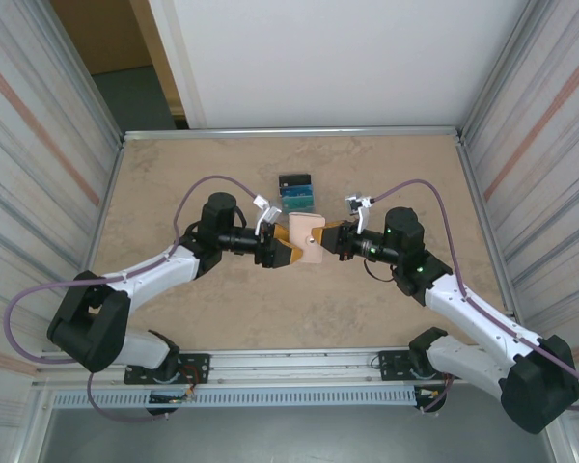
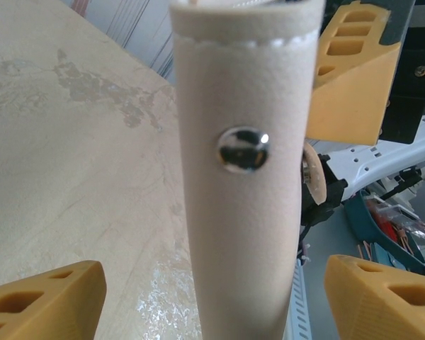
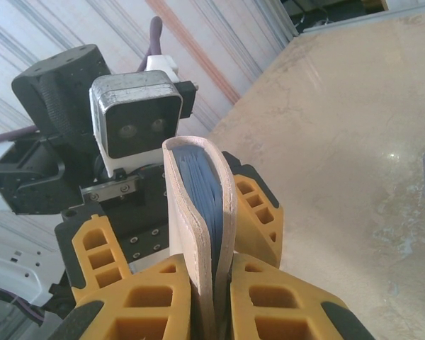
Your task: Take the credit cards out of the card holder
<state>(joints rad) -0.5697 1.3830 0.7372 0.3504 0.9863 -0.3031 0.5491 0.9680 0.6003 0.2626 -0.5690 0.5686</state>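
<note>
1. Pinched at one edge by the right end effector [image 3: 211, 283], fingers pressed together on the card holder [image 1: 306, 241], between both arms at mid desk [image 1: 174, 174]; probably to steady it for pulling cards.
2. Flanked by the left end effector [image 2: 216, 301], spread wide, gripping nothing.
3. From the right wrist: blue layer [image 3: 202, 191] between tan leaves, card or lining unclear.
4. From above: black and blue pile [image 1: 295, 191] just behind.
</note>
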